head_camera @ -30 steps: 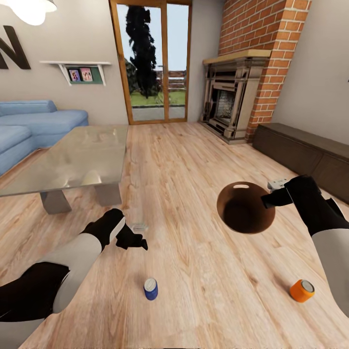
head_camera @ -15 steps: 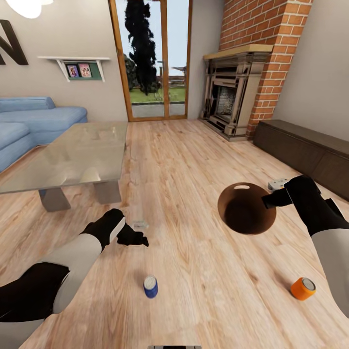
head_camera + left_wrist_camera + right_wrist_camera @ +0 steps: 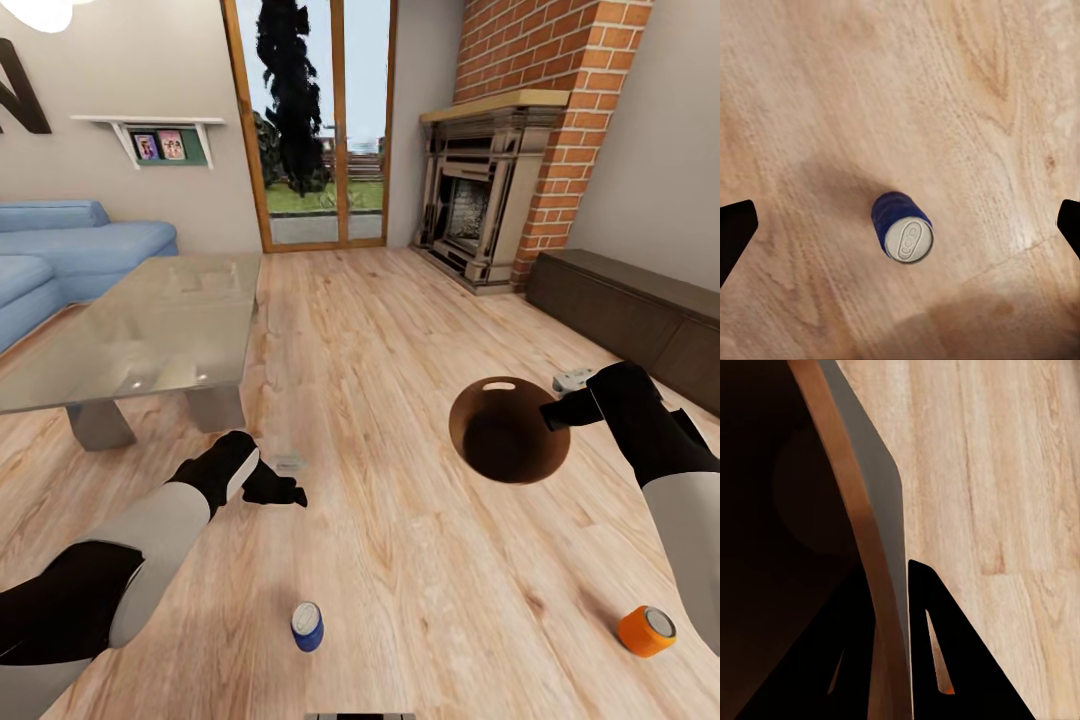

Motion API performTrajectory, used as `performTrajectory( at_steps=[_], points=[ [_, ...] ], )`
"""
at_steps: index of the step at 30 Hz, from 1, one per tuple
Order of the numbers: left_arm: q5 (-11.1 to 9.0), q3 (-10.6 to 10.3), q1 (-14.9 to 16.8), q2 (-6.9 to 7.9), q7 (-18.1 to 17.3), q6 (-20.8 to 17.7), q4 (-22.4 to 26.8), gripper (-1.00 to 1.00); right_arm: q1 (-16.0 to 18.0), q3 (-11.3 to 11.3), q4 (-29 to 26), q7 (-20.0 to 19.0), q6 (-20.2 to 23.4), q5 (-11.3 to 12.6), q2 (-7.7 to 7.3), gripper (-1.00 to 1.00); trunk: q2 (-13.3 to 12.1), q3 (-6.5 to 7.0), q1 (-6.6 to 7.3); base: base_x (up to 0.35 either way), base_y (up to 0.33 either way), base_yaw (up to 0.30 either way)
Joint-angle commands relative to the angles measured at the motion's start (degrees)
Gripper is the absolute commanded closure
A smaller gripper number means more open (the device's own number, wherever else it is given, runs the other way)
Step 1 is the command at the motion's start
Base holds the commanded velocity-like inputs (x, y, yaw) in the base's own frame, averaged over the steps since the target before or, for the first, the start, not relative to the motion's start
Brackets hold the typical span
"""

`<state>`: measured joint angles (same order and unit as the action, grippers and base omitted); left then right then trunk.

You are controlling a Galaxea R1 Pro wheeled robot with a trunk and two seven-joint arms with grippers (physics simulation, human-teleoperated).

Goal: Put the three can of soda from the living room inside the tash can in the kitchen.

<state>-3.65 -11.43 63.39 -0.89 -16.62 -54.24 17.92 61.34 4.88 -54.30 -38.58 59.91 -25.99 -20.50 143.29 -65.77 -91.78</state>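
The blue can (image 3: pixel 901 227) stands upright on the wood floor (image 3: pixel 400 330), directly beneath the left end effector (image 3: pixel 900 225), centred between its two dark fingertips (image 3: pixel 735 232), which are spread wide apart and well clear of the can. It is a short dark-blue cylinder with a silvery top and pull-tab, and it looks undented. In the head view the blue can (image 3: pixel 307 626) sits on the floor below and slightly to the right of the left end effector (image 3: pixel 285 492), which hovers above the floor.

The step in hand looks like the pick of the first can. The next move probably calls for a straight descent until the fingers bracket the can's body, then a close across its round side without tipping it.

The bin (image 3: pixel 508 430) hangs off the floor, its tan-brown inside facing the head camera. The right end effector (image 3: pixel 904 607) is clamped on the bin's rim (image 3: pixel 862 510), one finger inside the wall and one outside. An orange can (image 3: pixel 646 631) stands upright on the floor, below the right end effector (image 3: pixel 556 412). A third can is not visible. The glass table (image 3: pixel 140 330) stands beyond the left arm.
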Motion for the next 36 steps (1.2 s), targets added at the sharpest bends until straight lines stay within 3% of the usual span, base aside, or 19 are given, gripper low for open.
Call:
performTrajectory(
  at_steps=[1,3,36],
  points=[
    [0.0,0.0,0.0,-0.03,0.3,0.0,0.0,-1.0,0.0,0.0,0.0,-0.3,0.1,0.6,-0.01,1.0,0.0,0.01,0.01,0.026,0.0,0.0],
    [0.0,0.0,0.0,-0.05,0.6,0.0,0.0,-1.0,0.0,0.0,0.0,-0.3,0.1,0.5,0.0,1.0,0.0,0.01,0.01,0.019,0.0,0.0],
    [-0.3,0.2,-0.5,-0.25,4.8,0.4,-0.2,-1.0,0.0,-0.1,0.0,-0.3,0.1,0.5,-0.51,1.0,0.4,-7.3,-0.84,0.001,0.0,0.0]
  ],
)
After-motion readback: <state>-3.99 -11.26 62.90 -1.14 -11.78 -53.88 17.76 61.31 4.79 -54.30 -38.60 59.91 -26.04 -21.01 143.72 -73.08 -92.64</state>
